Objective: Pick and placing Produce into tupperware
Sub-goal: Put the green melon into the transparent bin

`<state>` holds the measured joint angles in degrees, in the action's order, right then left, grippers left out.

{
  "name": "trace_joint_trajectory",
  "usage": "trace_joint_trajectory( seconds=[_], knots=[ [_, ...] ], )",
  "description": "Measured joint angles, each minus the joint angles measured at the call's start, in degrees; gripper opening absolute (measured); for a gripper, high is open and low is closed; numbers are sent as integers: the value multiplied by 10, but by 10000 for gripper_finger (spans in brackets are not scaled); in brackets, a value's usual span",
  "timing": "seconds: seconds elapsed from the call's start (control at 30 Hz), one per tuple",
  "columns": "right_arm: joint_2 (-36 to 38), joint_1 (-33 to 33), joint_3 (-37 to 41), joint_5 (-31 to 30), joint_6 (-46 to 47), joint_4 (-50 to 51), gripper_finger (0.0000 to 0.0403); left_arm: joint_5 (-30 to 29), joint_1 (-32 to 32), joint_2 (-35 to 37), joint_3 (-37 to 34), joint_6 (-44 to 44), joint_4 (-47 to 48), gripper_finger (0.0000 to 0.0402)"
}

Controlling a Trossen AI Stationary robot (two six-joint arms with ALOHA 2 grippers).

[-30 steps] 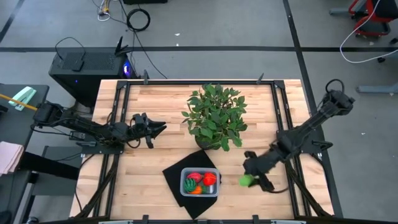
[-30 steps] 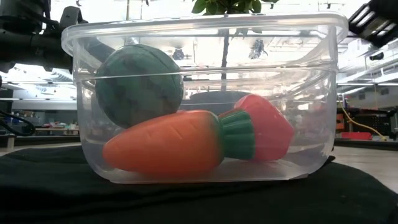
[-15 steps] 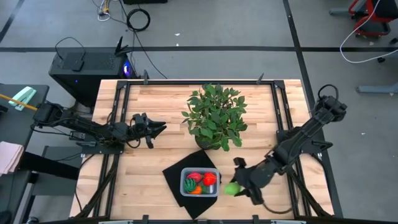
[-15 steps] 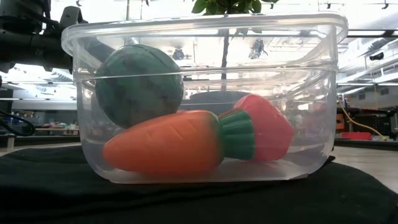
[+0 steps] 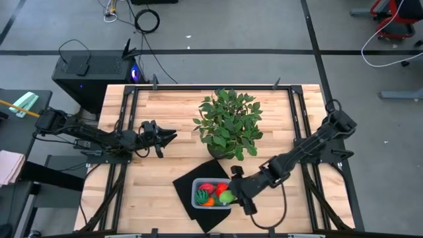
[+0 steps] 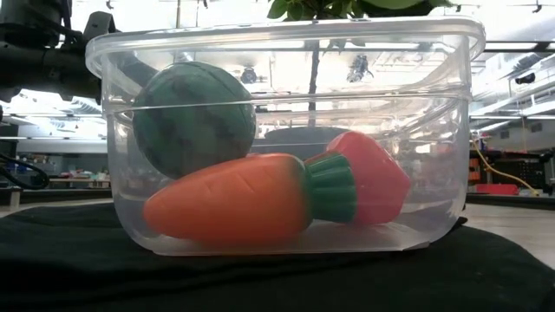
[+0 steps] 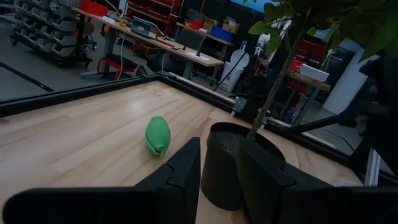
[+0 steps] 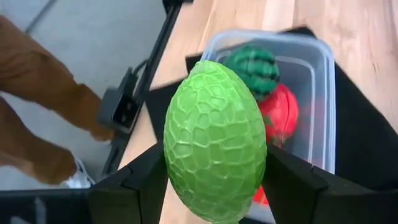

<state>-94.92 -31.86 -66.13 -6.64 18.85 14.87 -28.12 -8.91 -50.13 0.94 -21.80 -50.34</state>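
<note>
The clear tub (image 5: 196,196) stands on a black mat (image 5: 184,188) near the table's front edge. In it lie a dark green striped ball (image 6: 194,119), an orange carrot (image 6: 230,198) and red pieces (image 6: 375,178). My right gripper (image 5: 229,194) is shut on a light yellow-green piece (image 8: 214,140) above the tub's right rim (image 8: 330,93). My left gripper (image 5: 164,137) hangs open and empty over the table's left part, pointing at the plant pot (image 7: 222,163). My right gripper pinches the light yellow-green piece by its two opposite sides (image 8: 174,163) between its two fingers (image 8: 142,180), about midway along it. The fingers come from the table's right and lie across the piece. The piece is lifted clear, over the tub's right rim.
A big leafy potted plant (image 5: 228,124) stands in the middle of the table, just behind the mat. In the left wrist view a green oval piece (image 7: 157,135) lies on the wood to the left of the pot. A person's legs (image 8: 43,99) stand by the table's front edge.
My right gripper has carried the yellow-green piece toward the table's left edge, from the bare wood right of the mat to above the tub's right rim. It has stayed shut on the piece.
</note>
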Motion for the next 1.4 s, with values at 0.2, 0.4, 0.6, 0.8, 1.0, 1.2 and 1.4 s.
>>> trace_joint_trajectory(
  seconds=[0.2,0.4,0.6,0.8,1.0,1.2,1.4],
  knots=[
    [-18,16,0,4,-9,-33,228,0,0,0,0,0,0,107],
    [-27,29,-1,5,-27,-43,227,0,0,0,0,1,2,108],
    [-51,34,-1,13,-34,-67,227,0,0,0,0,1,14,107],
    [-58,34,-1,24,-21,-68,227,0,0,0,0,1,19,108],
    [-58,34,-1,34,-14,-69,228,0,0,0,0,1,23,107],
    [-58,34,-1,45,-12,-68,229,0,0,0,0,1,23,107],
    [-58,34,-1,58,-8,-68,230,0,0,0,0,1,22,107]
  ],
)
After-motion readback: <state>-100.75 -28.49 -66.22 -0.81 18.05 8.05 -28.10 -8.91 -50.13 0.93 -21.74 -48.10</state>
